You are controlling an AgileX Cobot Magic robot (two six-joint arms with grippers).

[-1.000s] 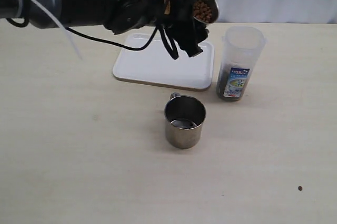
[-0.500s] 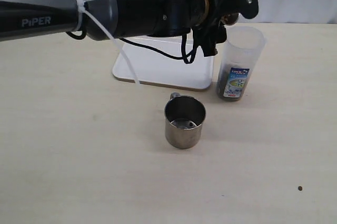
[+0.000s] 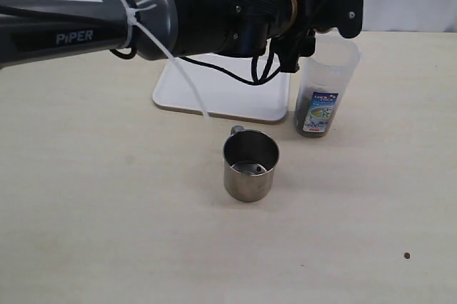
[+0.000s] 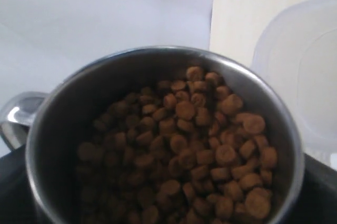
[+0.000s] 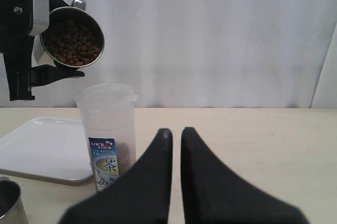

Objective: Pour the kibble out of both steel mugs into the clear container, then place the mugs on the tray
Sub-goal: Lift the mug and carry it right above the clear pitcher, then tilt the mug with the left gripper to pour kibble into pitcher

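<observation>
left pincer tips a full mug over the tumbler; right pincer waits shut

the left pincer [image 3: 321,1] grips a short shiny stainless-steel mug with a loop handle [image 4: 58,129] between wide-set jaws, tilted so its small round dark-brown kibble pellets [image 4: 200,145] lean toward the lip. it is held high, i judge, to clear the rim of the tall translucent plastic tumbler with a blue-and-white label [image 3: 325,83] just below the pincer, which has some kibble at its bottom. the flat white rectangular tray [image 3: 214,93] lies below and beside this pincer, ready for the mugs. the second identical steel mug [image 3: 250,175] stands upright on the table well below it, seemingly emptied. the right pincer [image 5: 175,140] is closed on nothing, high, with the tumbler just ahead of it, and kept clear of the pour.
</observation>
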